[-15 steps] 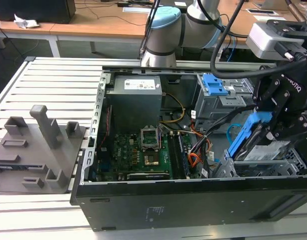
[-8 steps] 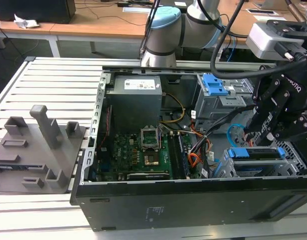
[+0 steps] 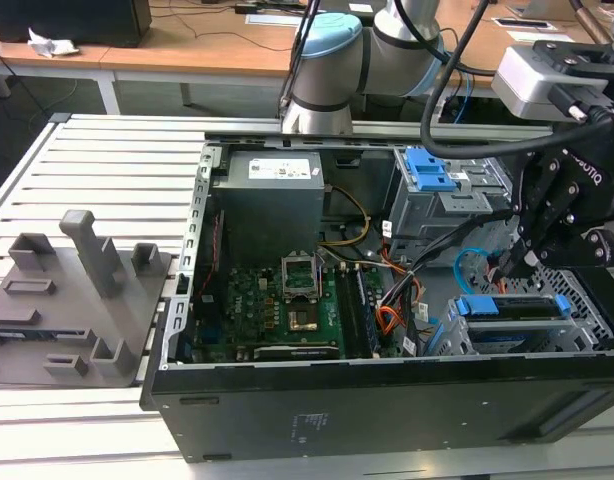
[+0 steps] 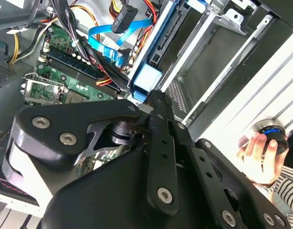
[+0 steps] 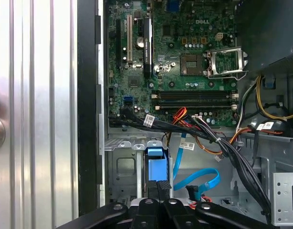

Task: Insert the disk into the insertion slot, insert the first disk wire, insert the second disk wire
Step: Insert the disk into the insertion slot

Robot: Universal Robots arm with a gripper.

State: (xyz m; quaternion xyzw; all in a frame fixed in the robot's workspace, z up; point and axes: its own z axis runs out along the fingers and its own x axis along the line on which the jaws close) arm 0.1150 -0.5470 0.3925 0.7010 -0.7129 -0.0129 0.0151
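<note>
In the computer case (image 3: 387, 410), at the corner toward the exterior view's right, the disk (image 3: 512, 305) lies in its blue carrier inside the insertion slot (image 3: 577, 292). It looks mostly in, but I can't tell if it is fully seated. The gripper (image 5: 160, 184) is pressed together with nothing visibly pinched, its tips right at the blue end of the disk in both wrist views. The second disk wire (image 5: 204, 177) curls loose just beside the gripper, its plug unmated. The first disk wire (image 4: 125, 18) hangs nearby, its plug also free. Risks, as I judge them: the closed tips have little purchase on that blue end, so an off-centre push could slip off or cock the carrier in the slot and jam it. The blue loop is close enough to get snagged or trapped. Either loose plug could get knocked further out of reach.
</note>
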